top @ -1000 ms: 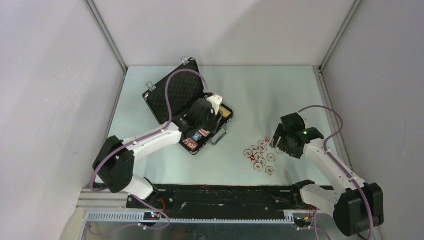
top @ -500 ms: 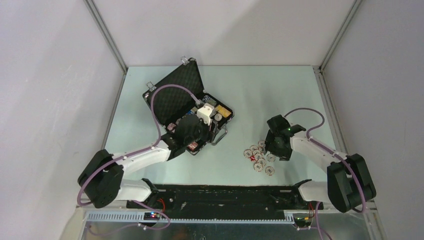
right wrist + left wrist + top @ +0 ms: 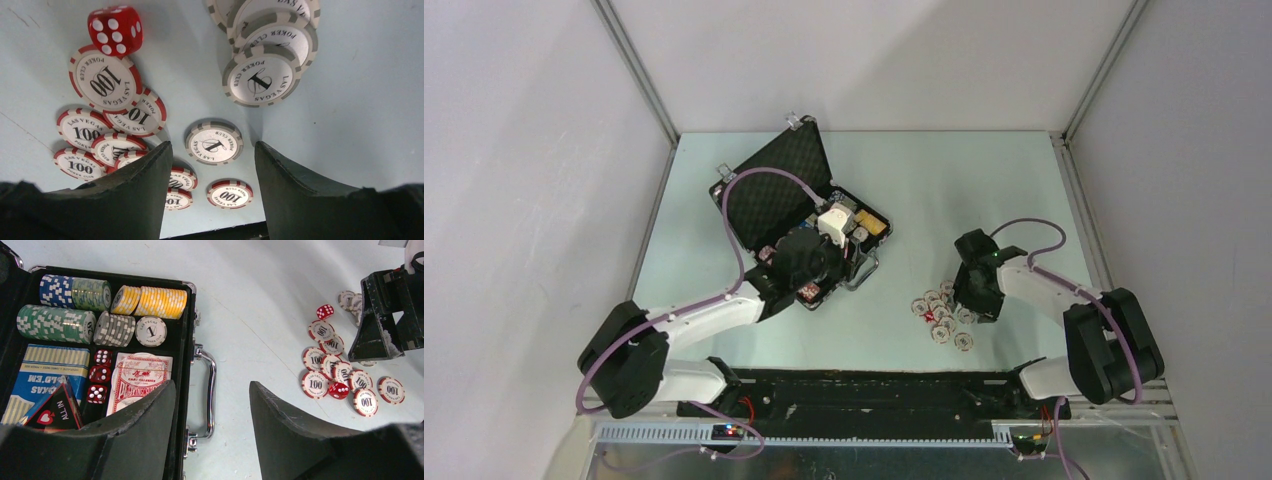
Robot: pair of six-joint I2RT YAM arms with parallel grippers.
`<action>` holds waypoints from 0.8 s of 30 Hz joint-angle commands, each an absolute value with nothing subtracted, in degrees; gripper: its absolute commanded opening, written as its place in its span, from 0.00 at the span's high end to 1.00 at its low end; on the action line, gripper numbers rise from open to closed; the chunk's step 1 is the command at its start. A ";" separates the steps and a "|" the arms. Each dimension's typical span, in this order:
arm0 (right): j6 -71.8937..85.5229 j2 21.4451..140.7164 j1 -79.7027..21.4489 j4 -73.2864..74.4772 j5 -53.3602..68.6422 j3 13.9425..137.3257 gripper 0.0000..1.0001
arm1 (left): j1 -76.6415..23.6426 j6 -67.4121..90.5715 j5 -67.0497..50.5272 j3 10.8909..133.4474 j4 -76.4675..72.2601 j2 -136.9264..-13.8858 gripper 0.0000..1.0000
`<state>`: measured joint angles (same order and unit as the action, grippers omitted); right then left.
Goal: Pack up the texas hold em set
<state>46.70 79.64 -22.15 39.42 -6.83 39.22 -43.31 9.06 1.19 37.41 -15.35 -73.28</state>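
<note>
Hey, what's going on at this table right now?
Two robot arms are packing a poker set. The black case lies open, already holding rows of chips, card decks and three red dice. The left hand hovers open over its handle, holding nothing. The right hand is open over loose chips on the table, straddling a grey 1 chip; two dice also lie there.

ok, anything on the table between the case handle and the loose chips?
No. Bare table runs from the silver handle to the loose chips; the left wrist view shows it best.
</note>
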 commanded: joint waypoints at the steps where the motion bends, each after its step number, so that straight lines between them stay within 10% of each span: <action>1: 46.41 82.14 -20.60 38.20 -8.87 38.76 0.37 | -43.08 9.67 0.49 37.95 -17.59 -71.89 0.37; 24: 46.11 83.19 -21.46 37.25 -6.39 38.67 0.65 | -43.21 8.88 0.44 38.80 -15.96 -71.93 0.38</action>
